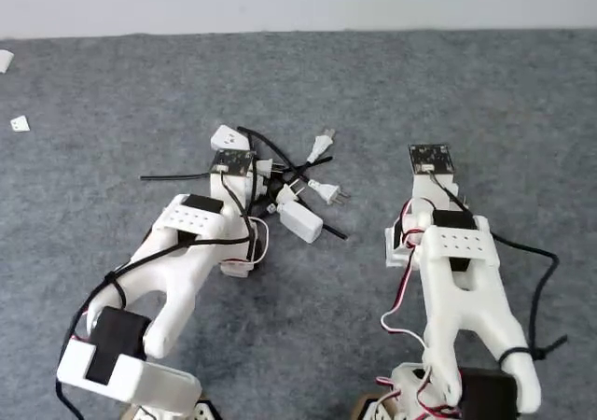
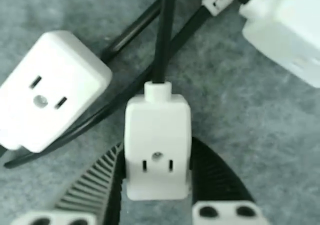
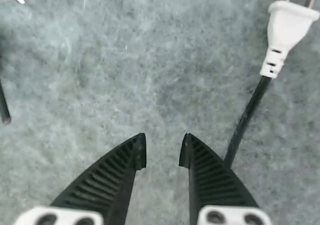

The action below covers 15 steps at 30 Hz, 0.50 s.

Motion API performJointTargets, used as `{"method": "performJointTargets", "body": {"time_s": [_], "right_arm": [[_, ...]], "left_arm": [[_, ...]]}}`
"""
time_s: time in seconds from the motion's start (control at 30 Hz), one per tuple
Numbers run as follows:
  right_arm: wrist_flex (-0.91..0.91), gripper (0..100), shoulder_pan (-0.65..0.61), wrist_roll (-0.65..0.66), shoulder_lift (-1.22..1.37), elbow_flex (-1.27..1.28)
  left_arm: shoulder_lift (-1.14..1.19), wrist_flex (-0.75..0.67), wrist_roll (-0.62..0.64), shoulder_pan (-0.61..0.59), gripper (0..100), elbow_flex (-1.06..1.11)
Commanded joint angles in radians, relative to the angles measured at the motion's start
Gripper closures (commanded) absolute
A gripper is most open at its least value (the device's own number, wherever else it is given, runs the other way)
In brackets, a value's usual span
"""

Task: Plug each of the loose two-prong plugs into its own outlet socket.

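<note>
Centre-left in the high view, the left gripper (image 2: 157, 157) is buried in the tangle of black cords (image 1: 280, 159), and it's clamped on a white outlet socket (image 2: 157, 120). The jaws press both flanks, and the slotted face is turned up toward the wrist camera. A second socket (image 2: 47, 90) lies just beside it, a third socket (image 2: 285, 30) a little farther off.

Right of centre in the high view, the right gripper (image 3: 162, 152) hangs low over the grey carpet (image 3: 125, 60), jaws parted, nothing between them. A loose plug (image 3: 287, 25) lies near it, off to one side, prongs pointing away and its cord trailing past one finger. At mid-frame in the high view sit a lower plug (image 1: 326, 193) and an upper plug (image 1: 322, 145); I can't tell for sure which of them the wrist camera is catching.

My read: the first pairing is half set, with the socket secured and the plug not yet picked. The next move calls for the right arm to sidestep over the plug and close on its white body rather than the cord. Then it must lift, turn the prongs to face the two slots and push straight in while the left holds firm. Lining up the prongs looks like the fussy part, and the crossed cords could drag.
</note>
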Motion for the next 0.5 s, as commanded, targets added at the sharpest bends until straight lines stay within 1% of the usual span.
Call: {"method": "performJointTargets", "body": {"time_s": [0.0, 0.1, 0.17, 0.27, 0.33, 0.4, 0.47], "right_arm": [[-0.021, 88.4, -0.015, -0.012, 0.005, -0.012], [-0.021, 88.4, -0.015, -0.012, 0.005, -0.012], [-0.021, 88.4, -0.015, -0.012, 0.005, -0.012], [-0.021, 88.4, -0.013, -0.011, 0.005, -0.012], [-0.021, 88.4, -0.015, -0.011, 0.007, -0.012], [-0.021, 88.4, -0.012, -0.011, 0.008, -0.012], [-0.021, 88.4, -0.012, -0.011, 0.008, -0.012]], "left_arm": [[-0.077, -0.046, -0.012, -0.002, 99, -0.013], [-0.178, -0.055, -0.014, 0.029, 99, 0.039], [-0.269, -0.094, -0.014, 0.072, 99, 0.11], [-0.43, -0.196, -0.015, 0.172, 99, 0.255], [-0.525, -0.238, -0.031, 0.242, 98, 0.335], [-0.6, -0.242, -0.04, 0.292, 95, 0.386], [-0.635, -0.233, -0.014, 0.295, 90, 0.407]]}}
